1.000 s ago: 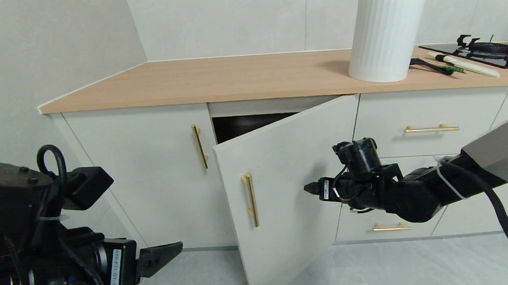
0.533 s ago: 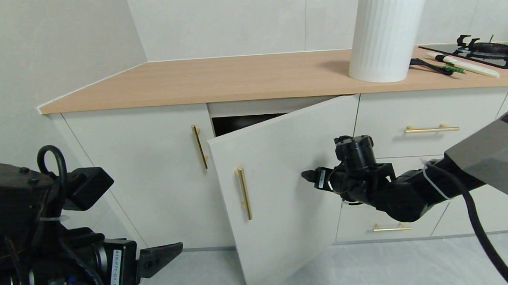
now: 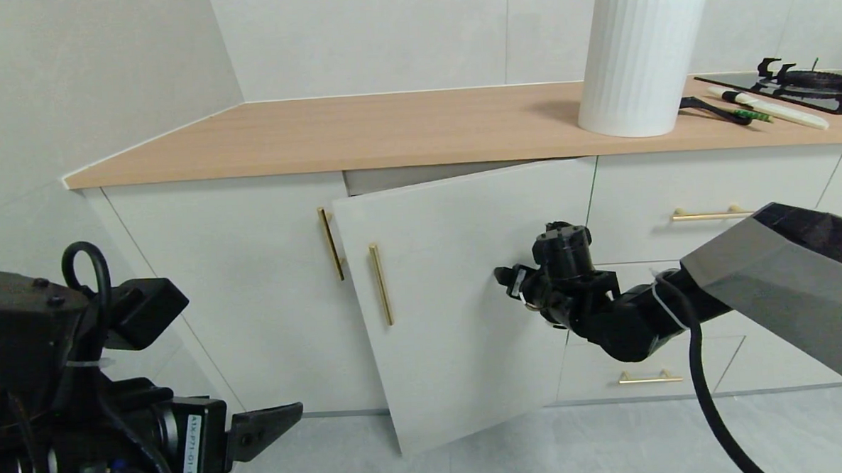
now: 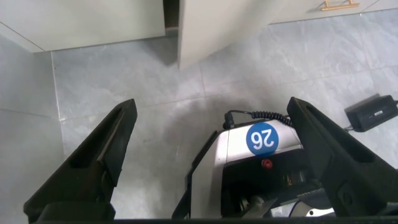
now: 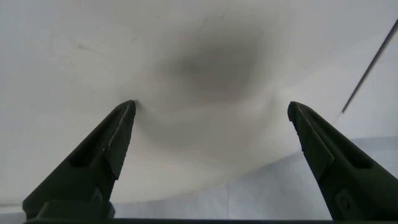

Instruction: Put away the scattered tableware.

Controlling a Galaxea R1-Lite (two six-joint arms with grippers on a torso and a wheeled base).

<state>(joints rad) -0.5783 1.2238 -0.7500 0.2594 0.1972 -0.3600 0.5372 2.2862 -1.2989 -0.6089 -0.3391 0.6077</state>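
A white cabinet door [image 3: 459,299] with a gold handle [image 3: 380,284] hangs slightly ajar under the wooden countertop [image 3: 359,129]. My right gripper [image 3: 504,279] is open, with its fingertips against the door face [image 5: 205,62] right of the handle and nothing between them. Scattered utensils lie on the counter at the far right: a white-handled one [image 3: 771,107] and a black one [image 3: 714,110]. My left gripper [image 4: 211,109] hangs low at the left above the grey floor [image 4: 155,99], open and holding nothing.
A tall white ribbed container [image 3: 637,60] stands on the counter beside the utensils. A black stove burner [image 3: 812,81] sits at the far right. Drawers with gold handles [image 3: 715,214] lie right of the door, and a shut door [image 3: 253,286] to its left.
The cabinet door has swung toward shut and the dark gap at its top has nearly gone. My right gripper has moved forward and left with the door. The left arm has stayed still.
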